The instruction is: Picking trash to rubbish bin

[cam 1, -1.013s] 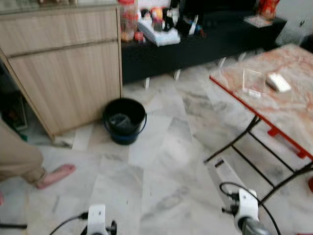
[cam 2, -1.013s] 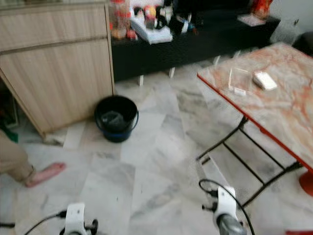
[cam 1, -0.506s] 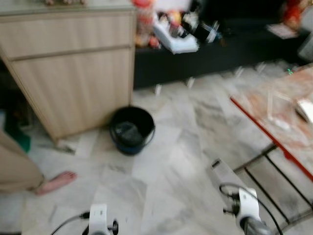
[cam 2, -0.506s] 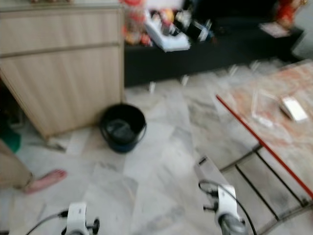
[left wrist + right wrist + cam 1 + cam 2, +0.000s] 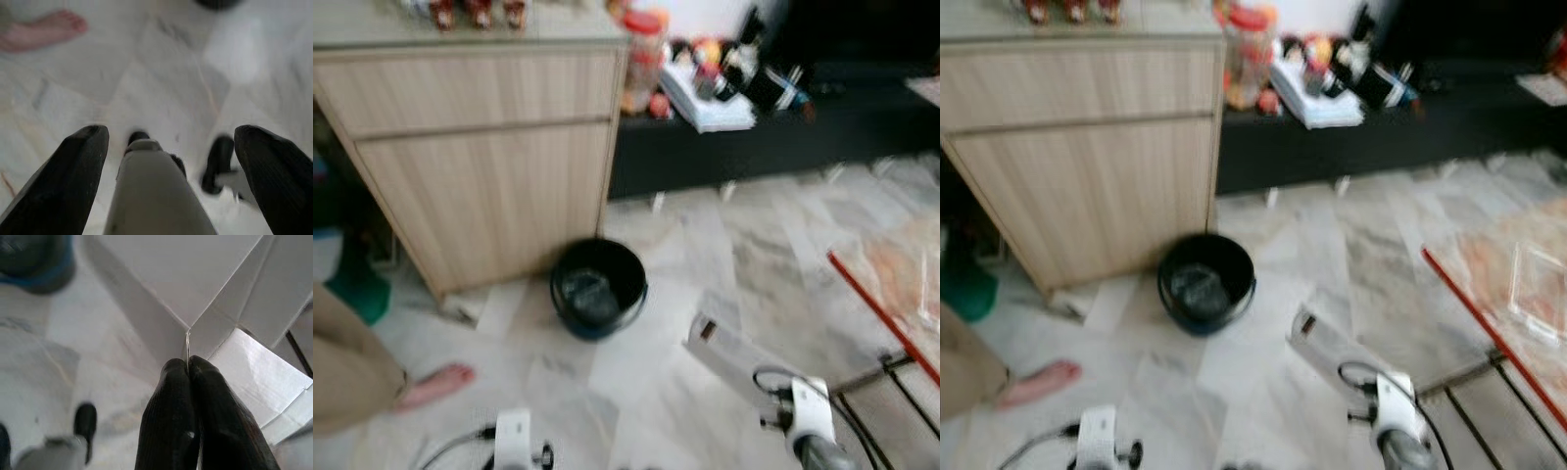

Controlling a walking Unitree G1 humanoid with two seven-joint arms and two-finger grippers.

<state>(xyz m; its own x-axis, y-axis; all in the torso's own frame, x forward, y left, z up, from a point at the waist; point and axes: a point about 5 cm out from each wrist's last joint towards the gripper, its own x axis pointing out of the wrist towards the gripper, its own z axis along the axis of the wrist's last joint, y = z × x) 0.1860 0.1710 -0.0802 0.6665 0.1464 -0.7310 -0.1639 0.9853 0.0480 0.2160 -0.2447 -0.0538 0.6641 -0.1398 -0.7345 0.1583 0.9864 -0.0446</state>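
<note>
A black round bin (image 5: 597,289) with a blue base stands on the marble floor beside a light wooden cabinet (image 5: 484,147). My right gripper (image 5: 189,369) is shut on the edge of a flattened white cardboard box (image 5: 195,289), which sticks up ahead of my right wrist (image 5: 808,426) as a white box (image 5: 729,348). The box hangs to the right of the bin and nearer me. My left gripper (image 5: 171,147) is open over bare floor, its black fingers (image 5: 63,186) spread wide.
A person's bare foot (image 5: 435,384) and trouser leg (image 5: 342,367) are at the left, close to the bin. A red-edged marble table (image 5: 1513,304) stands at the right. A low black unit (image 5: 764,117) with clutter lines the back wall.
The camera has swung left: the bin has shifted right toward the middle and the table has slid off to the right. The white box stays held in my right gripper.
</note>
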